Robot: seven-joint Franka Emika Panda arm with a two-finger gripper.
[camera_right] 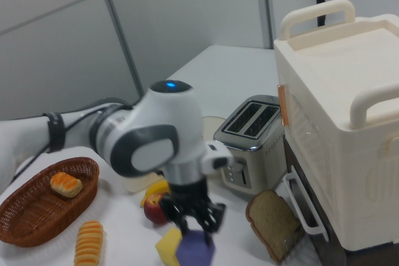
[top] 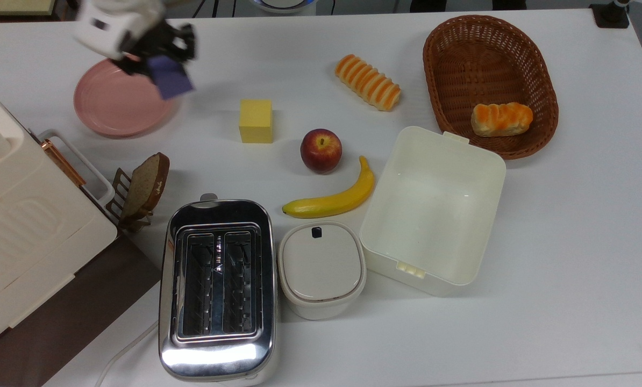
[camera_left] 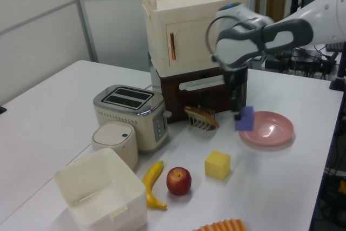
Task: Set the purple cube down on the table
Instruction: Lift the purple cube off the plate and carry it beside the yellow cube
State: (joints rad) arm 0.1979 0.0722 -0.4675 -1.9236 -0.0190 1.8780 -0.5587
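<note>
The purple cube [top: 169, 79] is clamped between the fingers of the tool [top: 162, 56] and is held clear of the desk [top: 568, 215]. In the top view it is seen over the right edge of the pink plate [top: 118, 102], partly past the rim and above bare white surface. In the left view the cube [camera_left: 244, 118] hangs tilted just to the left of the plate [camera_left: 267, 128] (nothing is touched by its underside), with the tool [camera_left: 237, 113] pointing down onto it from above. The yellow cube [top: 256, 120] is seen resting on the desk, apart from the held one, towards the top view's right. In the right view the cube [camera_right: 195, 247] is gripped from above, with the yellow cube [camera_right: 166, 245] just behind it.
</note>
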